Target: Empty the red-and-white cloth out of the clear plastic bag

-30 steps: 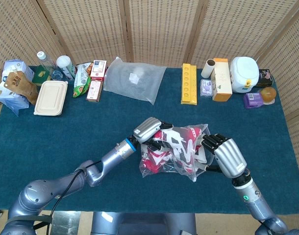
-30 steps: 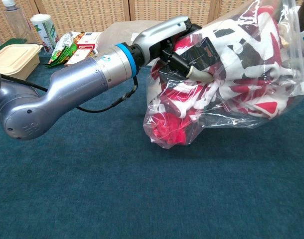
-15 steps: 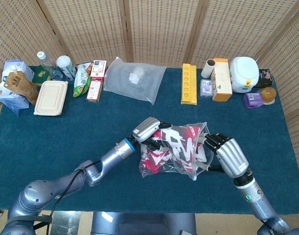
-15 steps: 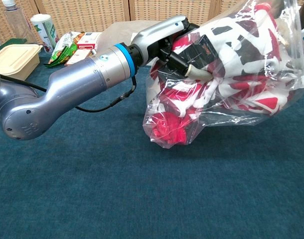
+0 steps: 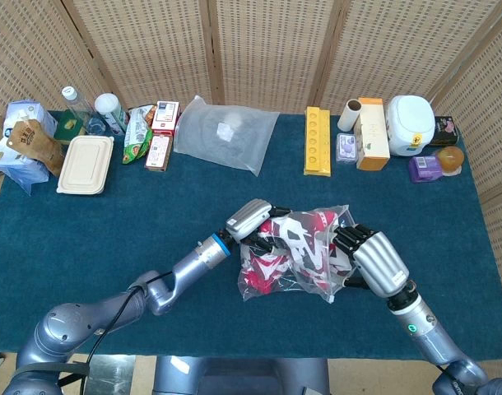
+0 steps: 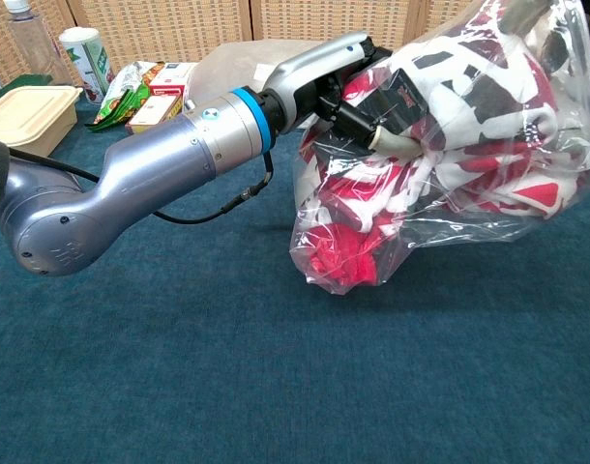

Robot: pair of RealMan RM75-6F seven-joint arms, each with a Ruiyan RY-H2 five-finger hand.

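Note:
A clear plastic bag is held up above the middle of the blue table, stuffed with the red-and-white cloth. My left hand grips the bag's left side, and its fingers hold the cloth through the plastic. At the bag's right end my right hand grips the plastic. In the chest view only a grey sliver at the top right edge shows of that hand. The bag's lower red corner hangs above the table.
Along the back edge stand a flat plastic pouch, a yellow tray, boxes, a white appliance, a beige lidded container, snack packs and bottles. Blue cloth covers the table.
The bag and both hands have shifted slightly. My right hand has moved left, pushing closer against the bag; the left hand has edged right with it. The bag looks more bunched.

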